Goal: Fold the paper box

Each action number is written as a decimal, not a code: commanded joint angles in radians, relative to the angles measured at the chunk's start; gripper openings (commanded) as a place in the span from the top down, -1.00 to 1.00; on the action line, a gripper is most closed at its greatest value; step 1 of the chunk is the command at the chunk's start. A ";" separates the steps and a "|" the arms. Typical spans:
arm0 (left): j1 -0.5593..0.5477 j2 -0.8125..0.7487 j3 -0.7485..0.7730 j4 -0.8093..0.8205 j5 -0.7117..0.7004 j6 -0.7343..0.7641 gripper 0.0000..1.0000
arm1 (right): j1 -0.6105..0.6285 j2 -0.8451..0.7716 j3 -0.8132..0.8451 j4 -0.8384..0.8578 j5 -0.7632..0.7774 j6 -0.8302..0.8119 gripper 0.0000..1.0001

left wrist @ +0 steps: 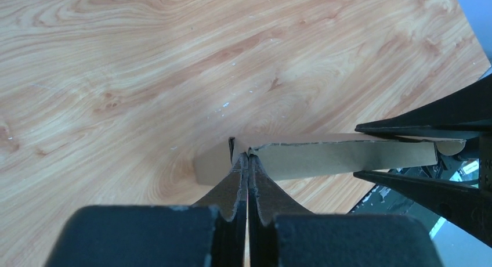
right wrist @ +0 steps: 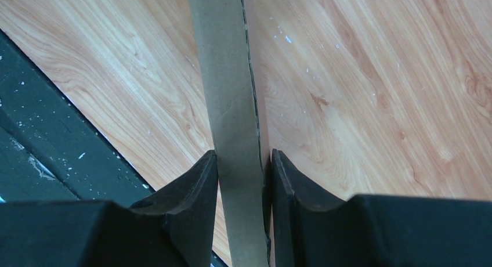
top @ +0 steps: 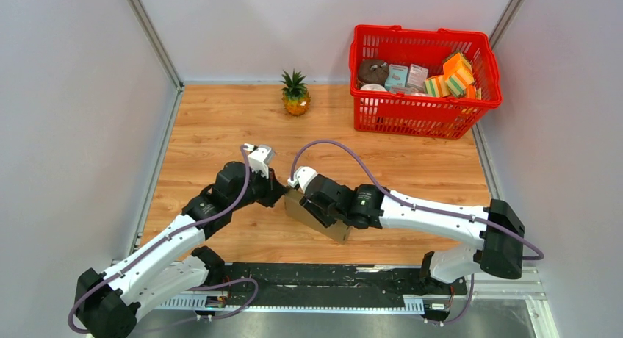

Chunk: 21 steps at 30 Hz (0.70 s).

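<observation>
The paper box (top: 332, 230) is a brown cardboard piece, partly folded, held just above the wooden table near its front middle. My left gripper (top: 281, 194) meets its left end; in the left wrist view the gripper (left wrist: 248, 158) is shut, its tips pinching a thin edge at the box's (left wrist: 348, 157) corner. My right gripper (top: 321, 208) comes in from the right. In the right wrist view it (right wrist: 243, 162) is shut on a cardboard panel of the box (right wrist: 223, 75), which fills the gap between the fingers. The right fingers (left wrist: 429, 126) also show in the left wrist view.
A red basket (top: 426, 116) with small colourful packages stands at the back right. A toy pineapple (top: 295, 94) stands at the back middle. A black rail (top: 330, 279) runs along the table's near edge, in front of the box. Grey walls close in both sides.
</observation>
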 commanded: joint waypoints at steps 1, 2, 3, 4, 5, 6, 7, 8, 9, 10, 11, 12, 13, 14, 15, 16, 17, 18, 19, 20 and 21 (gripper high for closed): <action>-0.013 -0.015 -0.026 -0.090 0.035 -0.017 1.00 | -0.035 0.031 0.021 0.041 0.165 0.008 0.43; -0.015 -0.015 -0.024 -0.098 0.019 -0.012 1.00 | -0.035 0.028 0.021 0.041 0.167 0.011 0.41; -0.013 -0.013 -0.024 -0.105 0.010 -0.011 1.00 | -0.035 0.025 0.021 0.039 0.167 0.012 0.40; -0.013 -0.020 -0.024 -0.116 0.001 -0.008 1.00 | -0.035 0.017 0.021 0.039 0.168 0.012 0.39; -0.015 -0.024 -0.026 -0.119 -0.024 -0.009 1.00 | -0.033 0.013 0.019 0.038 0.168 0.011 0.39; -0.013 -0.027 -0.023 -0.124 -0.034 -0.006 1.00 | -0.035 0.010 0.011 0.039 0.168 0.012 0.37; -0.013 -0.038 -0.020 -0.124 -0.039 -0.003 1.00 | -0.035 0.006 0.010 0.038 0.167 0.009 0.33; -0.013 -0.041 -0.015 -0.121 -0.042 0.000 1.00 | -0.033 0.005 0.008 0.039 0.164 0.008 0.32; -0.013 -0.043 -0.003 -0.119 -0.042 0.008 1.00 | -0.035 0.003 0.007 0.039 0.156 0.008 0.32; -0.013 -0.040 0.008 -0.125 -0.044 0.009 1.00 | -0.035 -0.001 0.004 0.041 0.147 0.006 0.32; -0.015 -0.040 0.017 -0.128 -0.048 0.009 1.00 | -0.033 -0.004 -0.001 0.050 0.132 0.003 0.32; -0.013 -0.036 0.034 -0.128 -0.050 0.003 1.00 | -0.035 -0.007 -0.004 0.055 0.125 0.000 0.34; -0.013 -0.032 0.038 -0.112 -0.050 -0.002 0.95 | -0.035 -0.010 -0.010 0.058 0.122 0.000 0.36; -0.013 -0.027 0.045 -0.098 -0.042 -0.003 0.66 | -0.033 -0.010 -0.013 0.061 0.116 -0.008 0.37; -0.013 -0.021 0.060 -0.084 -0.036 0.000 0.52 | -0.035 -0.010 -0.015 0.061 0.109 -0.012 0.37; -0.015 -0.001 0.069 -0.055 -0.030 0.006 0.40 | -0.035 -0.010 -0.019 0.065 0.098 -0.020 0.38; -0.013 0.012 0.078 -0.042 -0.036 0.014 0.24 | -0.035 -0.016 -0.022 0.073 0.083 -0.024 0.38; -0.013 0.029 0.103 -0.033 -0.039 0.034 0.22 | -0.035 -0.020 -0.027 0.081 0.073 -0.032 0.38; -0.012 0.064 0.117 -0.026 -0.042 0.046 0.21 | -0.035 -0.024 -0.032 0.087 0.064 -0.037 0.39; -0.012 0.081 0.130 -0.025 -0.057 0.057 0.21 | -0.033 -0.027 -0.038 0.099 0.047 -0.041 0.39; -0.013 0.117 0.159 -0.030 -0.062 0.076 0.21 | -0.033 -0.032 -0.041 0.104 0.037 -0.046 0.40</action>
